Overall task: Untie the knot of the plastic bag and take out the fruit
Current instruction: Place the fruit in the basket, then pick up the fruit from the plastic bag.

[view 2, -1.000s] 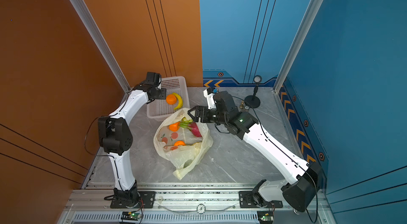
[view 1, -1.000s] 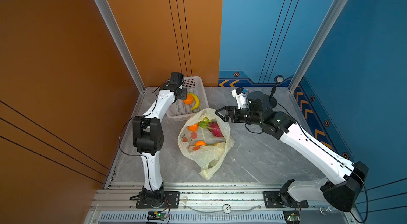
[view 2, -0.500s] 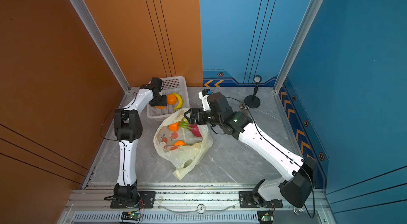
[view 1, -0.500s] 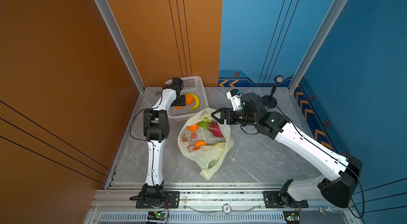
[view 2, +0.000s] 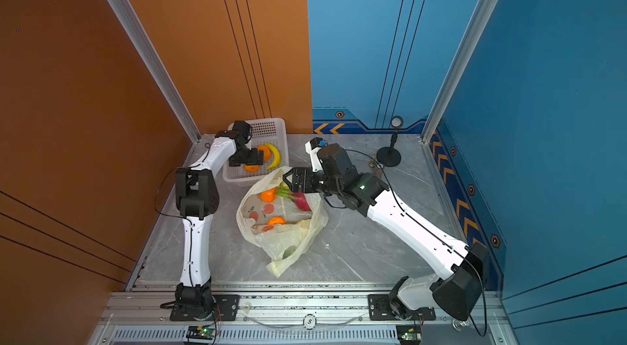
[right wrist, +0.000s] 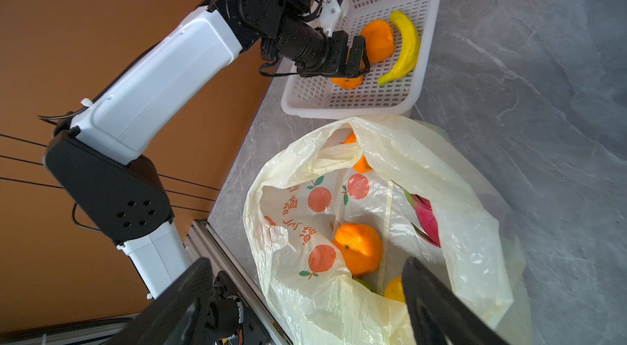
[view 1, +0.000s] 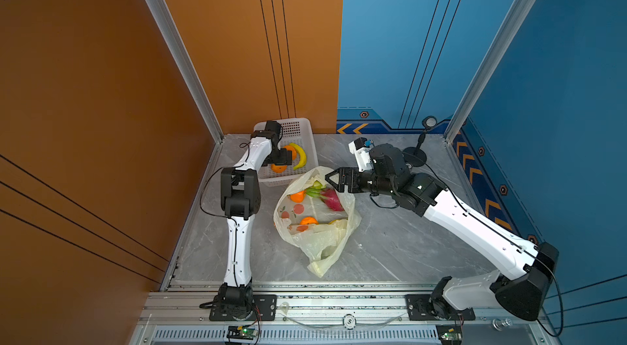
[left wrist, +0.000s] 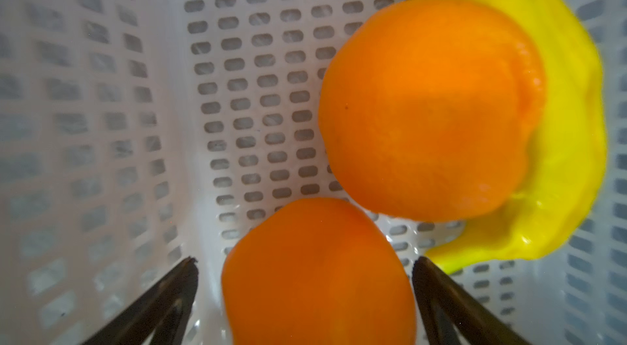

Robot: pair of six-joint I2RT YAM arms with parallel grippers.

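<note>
Crinkly pale-yellow plastic bag (view 1: 322, 245) lies mid-frame on the grey marble bench (view 1: 390, 241), mouth gaping — round oranges (view 1: 308, 221) and pink dragon fruit (view 1: 330, 199) inside. Right pincer (view 1: 331, 181) hangs over its upper rim, jaws spread. Upper left, left pincer (left wrist: 305, 260) — jaws apart around a loose orange (left wrist: 319, 285) — inside the white perforated basket (view 1: 298, 127).

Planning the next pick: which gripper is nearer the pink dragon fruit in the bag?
Right. The right gripper hovers at the plastic bag's mouth, just beside the dragon fruit; the left gripper is away in the white basket, over an orange.
</note>
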